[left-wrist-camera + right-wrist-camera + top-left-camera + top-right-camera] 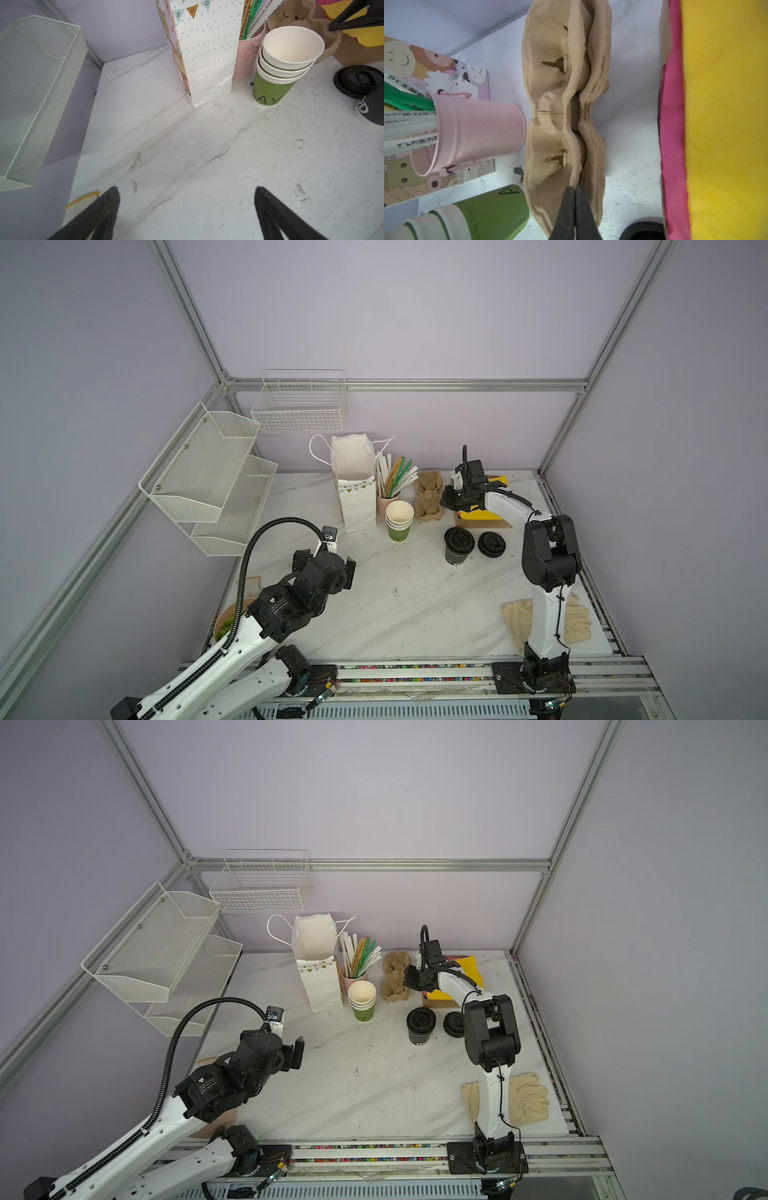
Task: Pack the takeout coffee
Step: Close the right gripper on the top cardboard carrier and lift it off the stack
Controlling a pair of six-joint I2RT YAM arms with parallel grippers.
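The cup (455,558), dark, with a black lid (459,540) on it, stands upright on the table (395,614), right of centre.

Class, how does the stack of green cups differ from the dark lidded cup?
The green cups are nested and open-topped; the dark cup stands single, capped by a black lid. The green cups stand beside the pink bucket; the dark cup sits beside a loose lid. Both stand upright on the table.
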